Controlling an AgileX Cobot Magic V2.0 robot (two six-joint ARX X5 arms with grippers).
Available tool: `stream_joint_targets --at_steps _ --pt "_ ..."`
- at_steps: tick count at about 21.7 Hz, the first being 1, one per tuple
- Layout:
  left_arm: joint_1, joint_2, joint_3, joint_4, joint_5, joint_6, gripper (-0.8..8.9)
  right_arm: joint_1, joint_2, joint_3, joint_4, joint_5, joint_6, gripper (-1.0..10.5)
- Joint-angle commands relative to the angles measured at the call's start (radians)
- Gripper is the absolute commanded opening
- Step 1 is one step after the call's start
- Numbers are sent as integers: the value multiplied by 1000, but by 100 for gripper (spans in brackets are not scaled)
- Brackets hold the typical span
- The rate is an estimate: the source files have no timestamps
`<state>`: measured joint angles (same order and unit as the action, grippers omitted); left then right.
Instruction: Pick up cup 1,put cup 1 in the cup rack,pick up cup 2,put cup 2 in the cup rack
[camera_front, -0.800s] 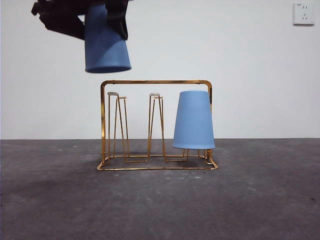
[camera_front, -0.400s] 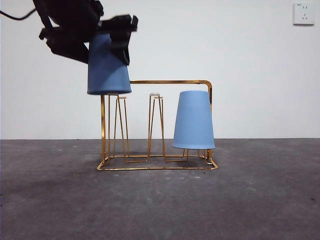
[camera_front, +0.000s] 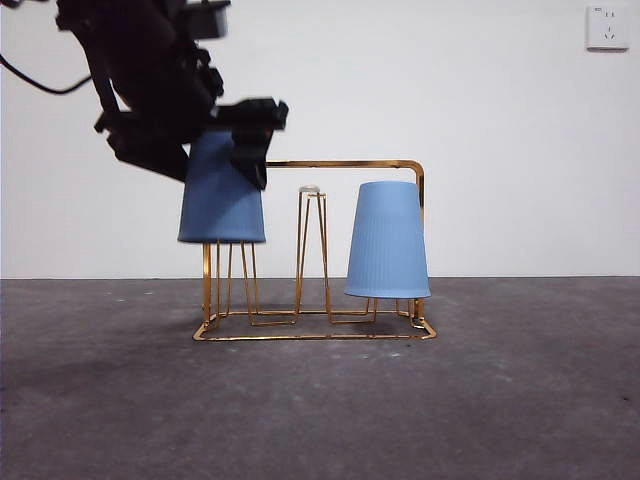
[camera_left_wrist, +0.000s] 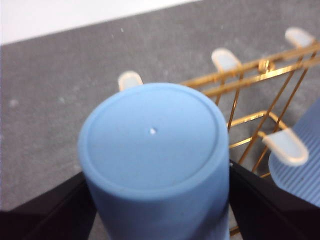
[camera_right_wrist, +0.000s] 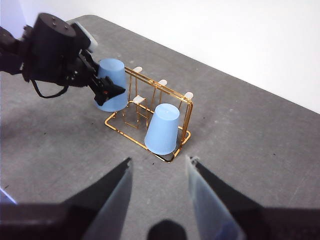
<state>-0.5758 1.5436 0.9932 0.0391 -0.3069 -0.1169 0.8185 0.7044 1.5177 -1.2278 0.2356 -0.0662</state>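
Observation:
Cup 2 (camera_front: 222, 200) is a blue ribbed cup, upside down, with my left gripper (camera_front: 215, 140) shut on its sides. It hangs over the left end of the gold wire cup rack (camera_front: 340, 165) and covers the left prongs down to about mid-height. The left wrist view shows the cup's flat base (camera_left_wrist: 152, 132) between the black jaws, with pale prong tips (camera_left_wrist: 226, 58) beside it. Cup 1 (camera_front: 388, 240), also blue, sits upside down on the rack's right end (camera_right_wrist: 161, 129). My right gripper (camera_right_wrist: 159, 161) is open and empty, high above the table, away from the rack.
The rack's middle prong pair (camera_front: 311, 192) stands bare between the two cups. A grey table top (camera_front: 520, 400) stretches around the rack, with a white wall behind and a wall socket (camera_front: 607, 27) at the upper right.
My left gripper has come down and slightly right with cup 2, from above the rack's top bar to over the left prongs. Cup 1 and the rack have not moved.

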Motion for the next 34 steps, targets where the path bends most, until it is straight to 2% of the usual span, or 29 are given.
stream_joint_targets --at_steps 1,17,18,21,24,30,34 --pt "2 32 0 8 0 -14 -6 0 -2 -8 1 1 11 187" --pt "3 145 0 -44 0 -88 9 0 -2 -8 0 8 11 186" --pt "3 145 0 -58 0 -95 62 0 -2 -8 0 8 11 186" --pt "8 145 0 -101 0 -100 492 0 -2 -8 0 8 11 186" --pt "8 145 3 -140 1 -100 537 0 -2 -8 0 8 11 186" --pt "8 138 12 -193 53 -100 538 0 -2 -8 0 8 11 186" --pt "8 121 37 -313 81 -100 537 0 -2 -8 -1 8 11 186"
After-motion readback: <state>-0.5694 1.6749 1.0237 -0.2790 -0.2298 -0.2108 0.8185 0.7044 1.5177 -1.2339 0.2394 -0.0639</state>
